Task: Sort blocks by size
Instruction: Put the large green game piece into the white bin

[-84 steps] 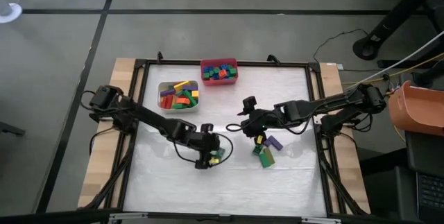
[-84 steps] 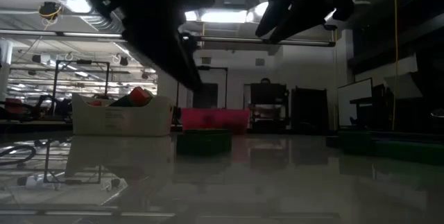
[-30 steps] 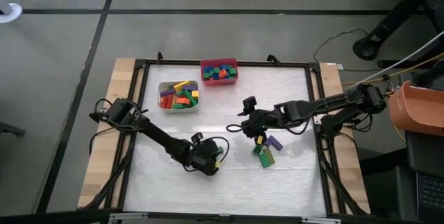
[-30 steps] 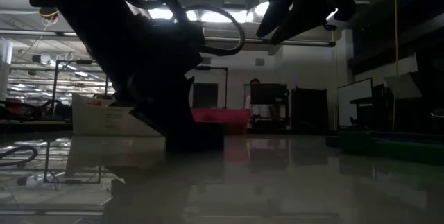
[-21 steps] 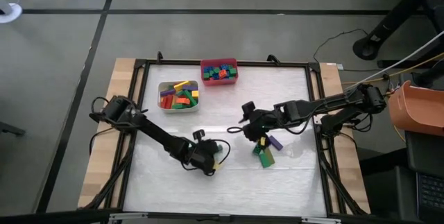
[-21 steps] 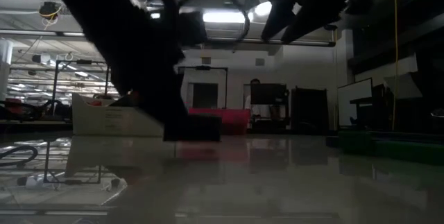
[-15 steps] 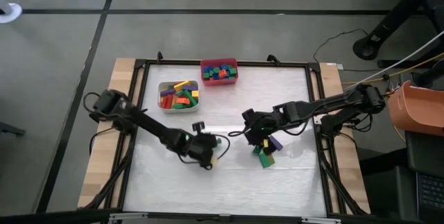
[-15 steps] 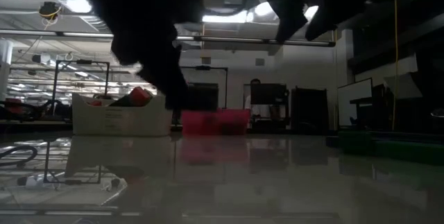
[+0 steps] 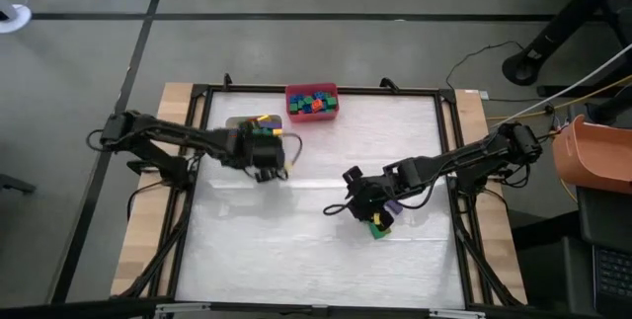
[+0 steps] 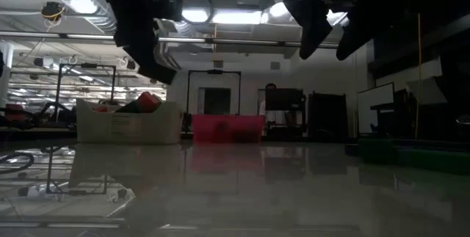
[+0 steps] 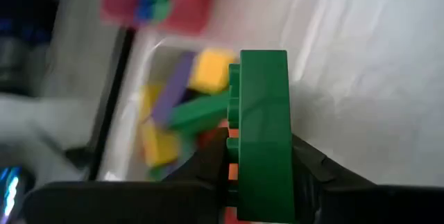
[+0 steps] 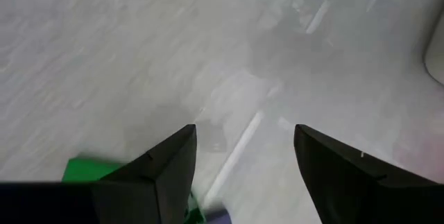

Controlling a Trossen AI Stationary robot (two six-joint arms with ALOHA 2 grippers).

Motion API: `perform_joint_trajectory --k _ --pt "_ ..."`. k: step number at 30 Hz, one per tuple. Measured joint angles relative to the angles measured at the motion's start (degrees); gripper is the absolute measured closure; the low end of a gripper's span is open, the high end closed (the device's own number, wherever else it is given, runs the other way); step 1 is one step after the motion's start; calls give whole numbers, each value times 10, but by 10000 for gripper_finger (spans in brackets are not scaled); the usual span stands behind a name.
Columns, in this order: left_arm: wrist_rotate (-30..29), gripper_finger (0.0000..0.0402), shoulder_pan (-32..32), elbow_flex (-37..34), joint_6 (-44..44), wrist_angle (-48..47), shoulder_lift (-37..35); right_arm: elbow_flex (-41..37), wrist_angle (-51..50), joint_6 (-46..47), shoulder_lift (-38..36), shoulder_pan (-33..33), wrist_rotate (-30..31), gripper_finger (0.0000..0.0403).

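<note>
My left gripper point(image 9: 269, 157) hangs at the near right corner of the white bin point(image 9: 237, 123), shut on a long green block point(image 11: 263, 127). The bin holds long blocks point(image 11: 173, 113), yellow, purple and green. Behind it stands the red bin point(image 9: 312, 102) with small blocks. My right gripper point(image 9: 357, 200) is open above the table, its fingers point(image 12: 173, 161) spread just beside a green block point(image 9: 378, 226) and a purple block point(image 9: 392, 204) lying on the table. My left gripper pinches the green block between its two fingers, one on the studded face point(image 11: 232, 156), the other on the opposite face point(image 11: 290, 161). The fingers slant down from the table's left. The block sticks out beyond the fingertips, lifted clear above the table.
The low view shows the white bin point(image 10: 128, 123) and the red bin point(image 10: 228, 128) at the far side and green blocks point(image 10: 411, 152) at the right. A black frame point(image 9: 449, 161) borders the white table top. The near edge of the table is bare.
My left gripper has lifted the green block off the table near the middle front and carried it up and toward the far left, to the white bin, rolling as it went. My right gripper has sunk slightly toward the near edge, over the blocks lying there.
</note>
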Motion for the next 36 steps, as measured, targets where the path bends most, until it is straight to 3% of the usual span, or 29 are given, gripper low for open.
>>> perform_joint_trajectory --k 9,16,24,36 --pt "-4 310 128 -7 2 -99 -23 -1 3 0 12 -2 1 162" --pt "-2 304 193 -49 0 -97 -22 -1 2 0 12 -2 1 162" --pt "-1 278 224 -82 2 -88 -21 -1 2 0 12 -2 1 162" --pt "0 274 228 -86 44 -87 -21 -1 -3 0 12 -2 1 162"
